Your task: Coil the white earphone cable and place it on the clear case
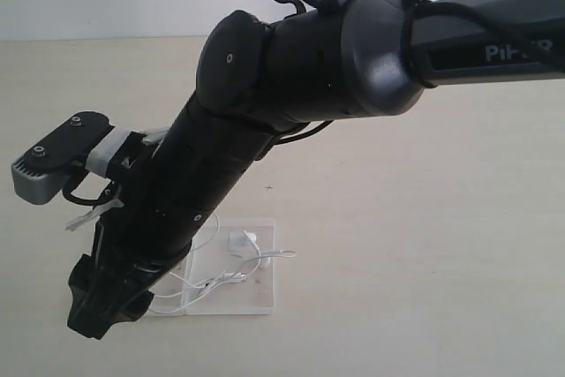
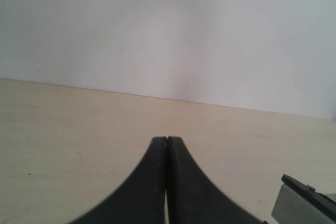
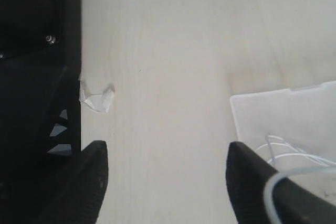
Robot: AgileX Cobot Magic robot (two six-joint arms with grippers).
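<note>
I observe a pale wooden table [image 1: 424, 236] under the whole work area, with a plain white wall [image 2: 168, 24] behind it. The right arm [image 1: 291, 68], black and bulky, reaches across the exterior view and slopes down towards the table, with a grey camera housing [image 1: 40, 174] mounted at its wrist. The clear case [image 1: 252, 293] lies open and flat on the table, just beside the right gripper [image 3: 168, 150]; in the right wrist view one corner of it [image 3: 294, 114] sits beyond and outside one finger. That gripper's fingers stand spread apart with only bare table between them, and they grip nothing. The left gripper [image 2: 166, 139] hangs over bare table well apart from the case, its two fingers pressed together with nothing between them. The white earphone cable [image 1: 281, 254] lies in loose loops across the case, partly spilling over its edge towards the right gripper. One loop [image 3: 273, 182] arcs across the finger nearest the case; I cannot tell whether it touches. A small clear scrap [image 3: 100, 99] of tape hangs off the right gripper's body above the table.
</note>
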